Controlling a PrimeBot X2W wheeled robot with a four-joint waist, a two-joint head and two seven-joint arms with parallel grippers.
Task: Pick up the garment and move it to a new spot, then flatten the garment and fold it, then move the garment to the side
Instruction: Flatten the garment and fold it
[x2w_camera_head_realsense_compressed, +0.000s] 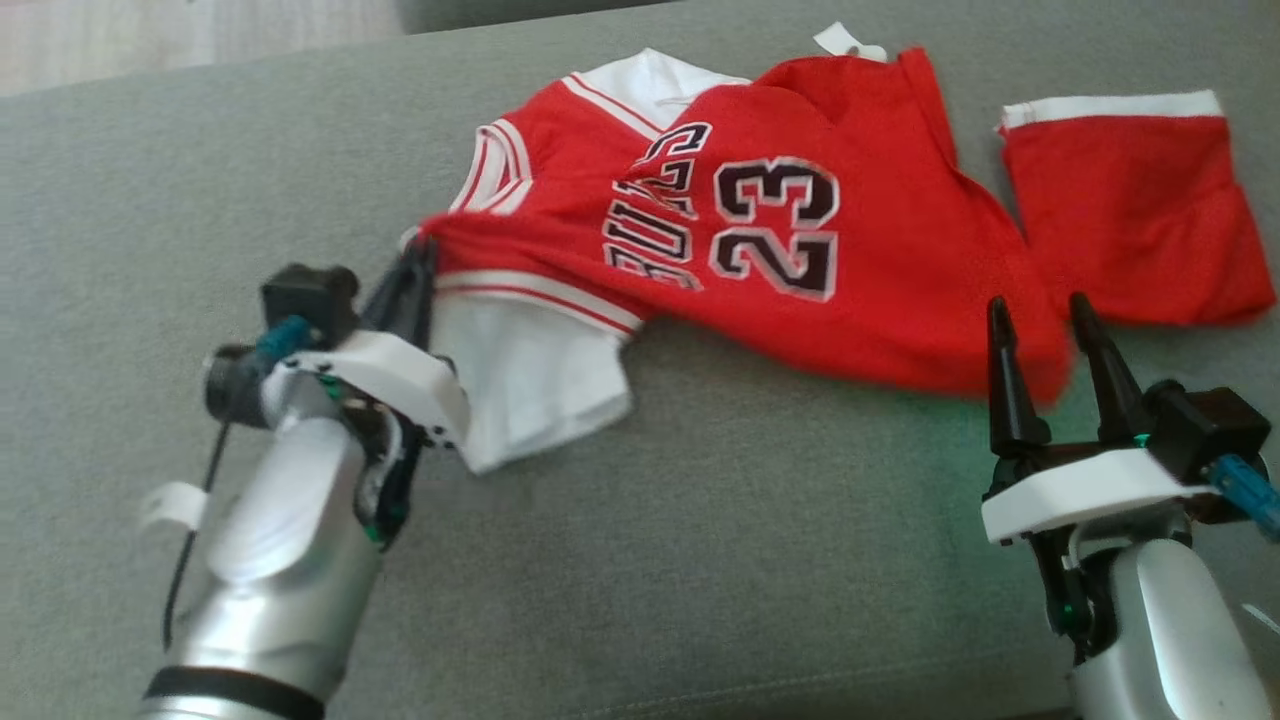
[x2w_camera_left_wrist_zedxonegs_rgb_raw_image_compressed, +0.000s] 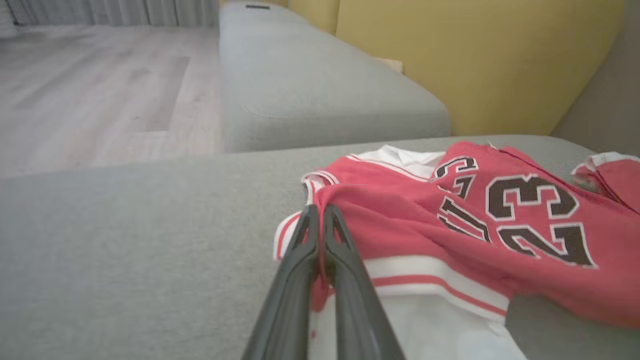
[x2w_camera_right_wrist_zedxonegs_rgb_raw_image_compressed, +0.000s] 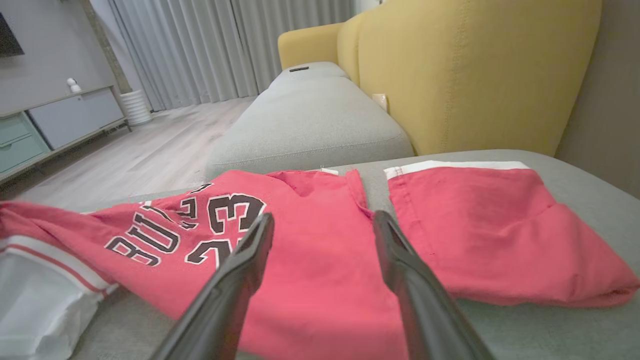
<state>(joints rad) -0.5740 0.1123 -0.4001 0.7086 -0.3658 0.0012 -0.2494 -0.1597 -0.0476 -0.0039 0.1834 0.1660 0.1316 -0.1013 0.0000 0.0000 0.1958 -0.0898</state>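
Note:
The garment (x2w_camera_head_realsense_compressed: 800, 260) is a red basketball jersey with black "23" and white trim and white sleeves, lying crumpled on the grey cushion (x2w_camera_head_realsense_compressed: 700, 560). My left gripper (x2w_camera_head_realsense_compressed: 425, 255) is shut on its left shoulder edge; in the left wrist view the garment (x2w_camera_left_wrist_zedxonegs_rgb_raw_image_compressed: 450, 220) has red cloth pinched between that gripper's closed fingers (x2w_camera_left_wrist_zedxonegs_rgb_raw_image_compressed: 320, 215). My right gripper (x2w_camera_head_realsense_compressed: 1040, 315) stands open at the jersey's lower right hem. In the right wrist view the garment (x2w_camera_right_wrist_zedxonegs_rgb_raw_image_compressed: 310, 240) shows between and beyond the right gripper (x2w_camera_right_wrist_zedxonegs_rgb_raw_image_compressed: 322, 220), whose jaws are spread.
Red shorts (x2w_camera_head_realsense_compressed: 1130, 210) with a white waistband lie just right of the jersey; the shorts (x2w_camera_right_wrist_zedxonegs_rgb_raw_image_compressed: 480, 225) sit beside my right fingers. A second grey cushion (x2w_camera_left_wrist_zedxonegs_rgb_raw_image_compressed: 310, 85) and a yellow sofa back (x2w_camera_right_wrist_zedxonegs_rgb_raw_image_compressed: 465, 70) stand beyond. Wood floor (x2w_camera_left_wrist_zedxonegs_rgb_raw_image_compressed: 95, 95) lies past the cushion's far edge.

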